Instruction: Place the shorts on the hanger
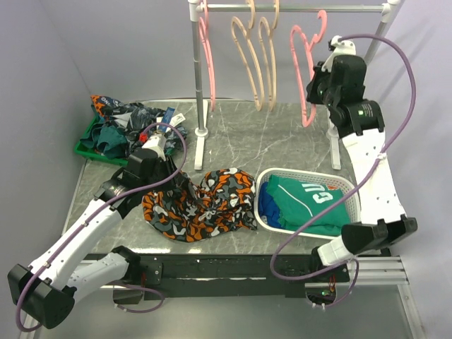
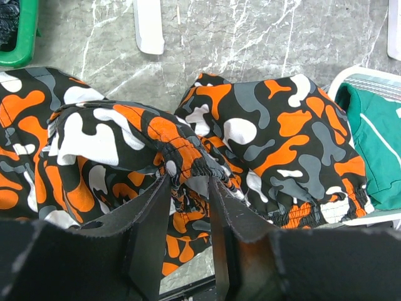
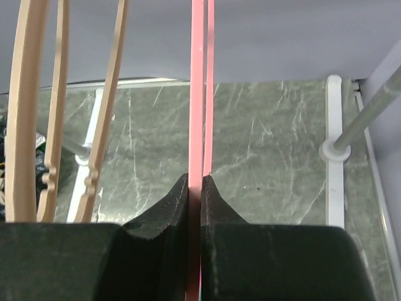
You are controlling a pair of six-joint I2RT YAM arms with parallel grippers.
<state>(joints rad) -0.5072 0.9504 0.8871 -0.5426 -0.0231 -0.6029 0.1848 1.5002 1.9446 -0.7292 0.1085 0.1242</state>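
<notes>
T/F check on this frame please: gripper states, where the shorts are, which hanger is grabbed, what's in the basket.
1. The right gripper is shut on the pink hanger. True.
2. The shorts hang on that hanger. False: they lie bunched on the table.
3. The left gripper is open and clear of the shorts. False: it is part open at their waistband fabric.
4. The green jersey lies in the white basket. True.
5. The right gripper holds a beige hanger. False: the beige hangers hang free of it.
</notes>
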